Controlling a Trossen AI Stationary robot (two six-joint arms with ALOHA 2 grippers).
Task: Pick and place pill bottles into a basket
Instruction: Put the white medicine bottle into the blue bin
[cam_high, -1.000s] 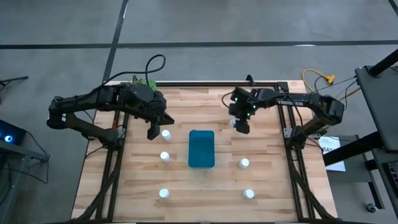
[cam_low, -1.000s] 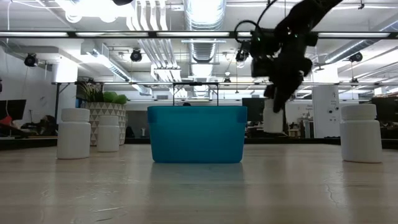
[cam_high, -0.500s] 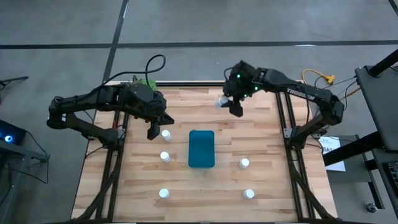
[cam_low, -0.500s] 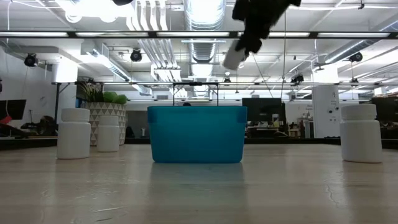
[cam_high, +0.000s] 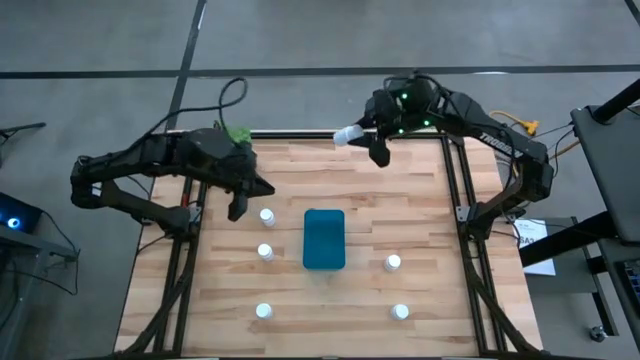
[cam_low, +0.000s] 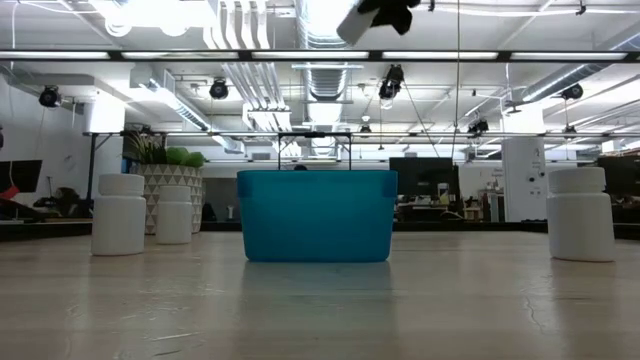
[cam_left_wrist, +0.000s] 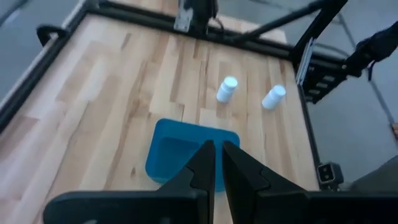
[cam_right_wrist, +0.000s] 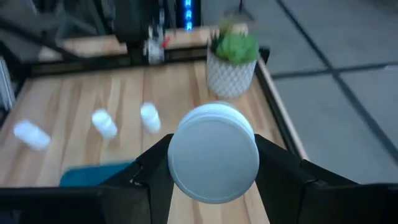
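R gripper (cam_high: 362, 141) jaws clamped on pill bottle (cam_high: 350, 135), high over table's far edge, L gripper (cam_high: 237, 208) jaws together

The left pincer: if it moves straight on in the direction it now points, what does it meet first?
Most likely the basket: the left pincer, shut and empty, aims down at its near end. Depth is unclear, so it may reach the rim or the floor inside.

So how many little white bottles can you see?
6: five pill bottles stand on the table at; the right end effector holds one bottle.
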